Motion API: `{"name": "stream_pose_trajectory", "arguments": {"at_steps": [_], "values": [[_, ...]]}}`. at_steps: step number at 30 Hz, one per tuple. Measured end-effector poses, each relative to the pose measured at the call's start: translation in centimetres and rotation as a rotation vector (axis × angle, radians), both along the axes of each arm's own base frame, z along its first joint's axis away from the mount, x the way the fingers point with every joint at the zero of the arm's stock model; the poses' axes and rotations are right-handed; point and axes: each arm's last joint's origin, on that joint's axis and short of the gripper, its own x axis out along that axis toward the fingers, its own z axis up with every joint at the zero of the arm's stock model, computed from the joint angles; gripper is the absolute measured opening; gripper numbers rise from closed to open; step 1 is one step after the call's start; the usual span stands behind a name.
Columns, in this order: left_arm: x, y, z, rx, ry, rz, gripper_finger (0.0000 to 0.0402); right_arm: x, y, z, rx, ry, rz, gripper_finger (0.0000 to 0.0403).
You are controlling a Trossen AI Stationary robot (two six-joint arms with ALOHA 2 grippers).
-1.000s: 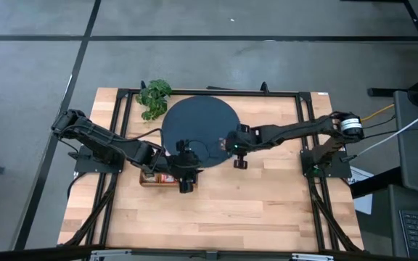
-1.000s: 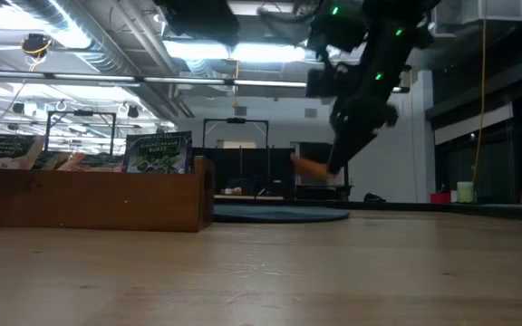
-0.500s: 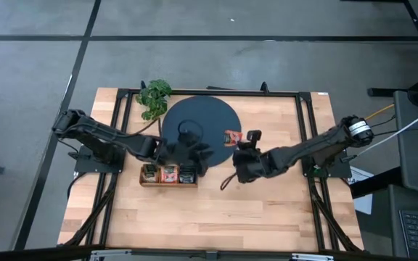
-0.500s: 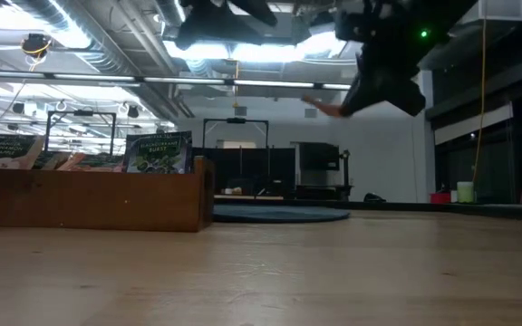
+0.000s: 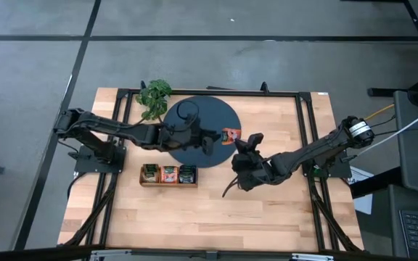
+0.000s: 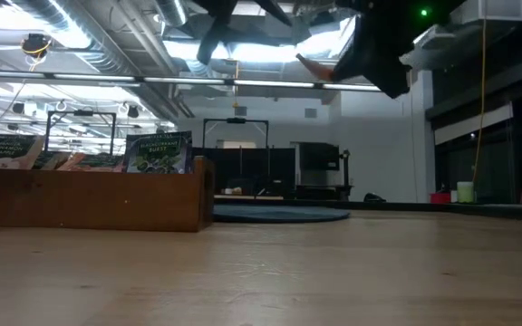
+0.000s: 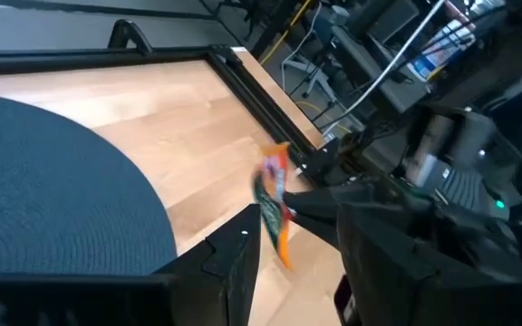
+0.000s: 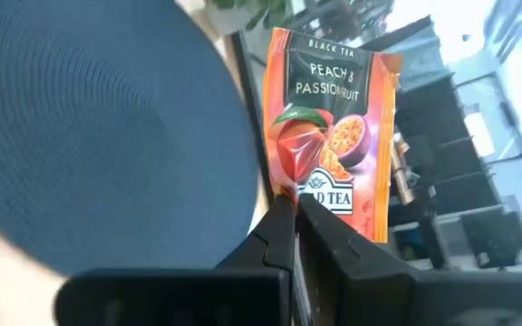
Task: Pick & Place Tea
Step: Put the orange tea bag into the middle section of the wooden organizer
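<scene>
The right tool (image 8: 295,217) pinches an orange sachet (image 8: 332,127) aloft; the left tool (image 7: 288,240), fingers spread, should probably take it

Grey floor (image 5: 267,18) around the table, bright ceiling lights (image 6: 198,50) overhead

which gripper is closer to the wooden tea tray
Left, narrowly. The left gripper hovers over the dark disc just behind the tray; the right gripper, pinching an orange sachet, is farther to its right.
</scene>
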Motion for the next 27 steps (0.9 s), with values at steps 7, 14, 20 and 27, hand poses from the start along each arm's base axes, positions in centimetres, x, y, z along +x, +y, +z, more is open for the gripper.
{"name": "stream_pose_trajectory", "arguments": {"at_steps": [7,14,20,27], "values": [[0.1,0.9,0.0,-0.027,-0.004,0.003,0.0143,0.9,0.4,0.9,-0.056,-0.039,0.026,0.0014],[0.1,1.4,0.0,-0.034,-0.001,-0.007,0.0143,1.6,0.7,1.7,-0.071,-0.081,0.054,0.0014],[0.1,1.3,0.0,0.023,0.025,-0.055,0.0141,2.1,0.8,2.1,-0.060,-0.097,0.094,0.0014],[0.2,1.0,-0.1,0.072,0.051,-0.158,0.0055,2.2,0.9,2.0,-0.013,-0.087,0.159,0.0024]]}}
